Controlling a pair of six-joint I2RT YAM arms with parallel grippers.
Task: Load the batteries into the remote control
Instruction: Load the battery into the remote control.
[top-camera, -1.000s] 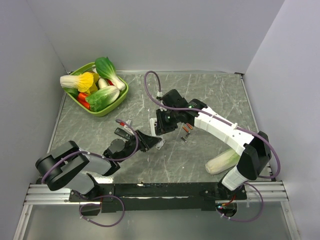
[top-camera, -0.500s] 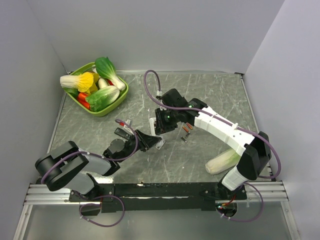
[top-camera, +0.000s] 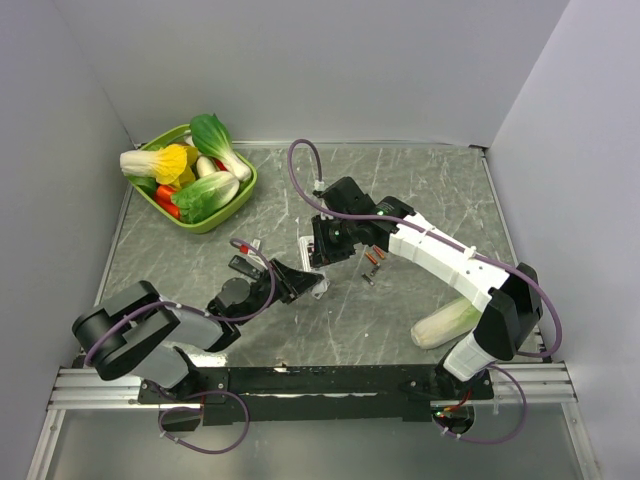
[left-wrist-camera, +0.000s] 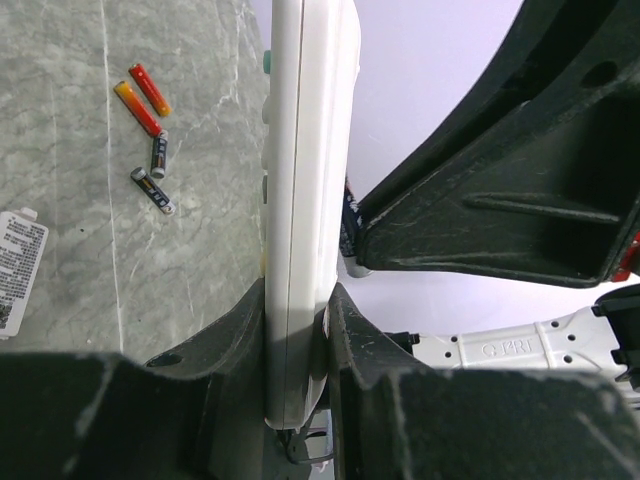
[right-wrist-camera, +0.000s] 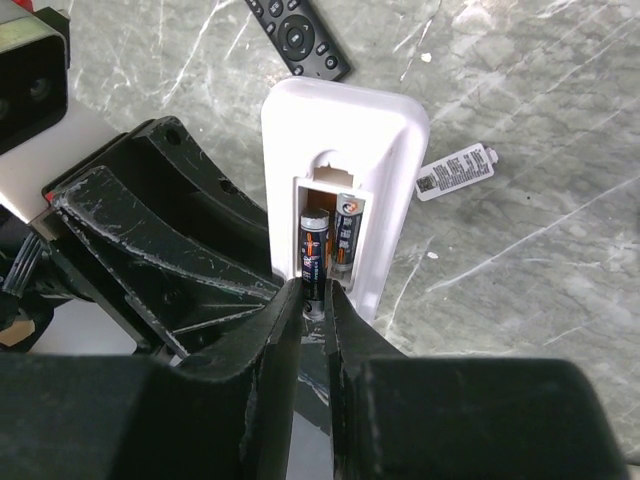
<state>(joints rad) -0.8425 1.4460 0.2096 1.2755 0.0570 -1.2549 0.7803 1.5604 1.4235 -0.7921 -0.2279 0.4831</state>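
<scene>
While my left gripper (left-wrist-camera: 297, 340) clamps the white remote control (left-wrist-camera: 300, 200) by its lower end, holding it on edge above the middle of the table (top-camera: 420, 190), my right gripper (right-wrist-camera: 315, 300) works at the open battery bay. My right fingers are pinched on the lower end of a dark battery (right-wrist-camera: 313, 250). Its upper part already lies in the left slot of the bay, right beside a second battery (right-wrist-camera: 345, 235) that looks fully seated in the other slot.

What matters for the next move is alignment. The held battery's long axis runs along the remote's long axis, parallel to its neighbour, and it points straight away from my right fingertips toward the closed end of the bay. My judgement is that the lower end is not yet down in the slot, so that end needs pressing in toward the remote's back before I let go. The right arm is the one on the work; the left only has to hold the remote steady against that push.

The spare batteries (left-wrist-camera: 138, 108), two orange-red and two dark, lie loose on the table just right of its middle, near my right arm. A black remote (right-wrist-camera: 300, 35) and a small printed label (right-wrist-camera: 455, 172) lie on the table beyond the white one.
</scene>
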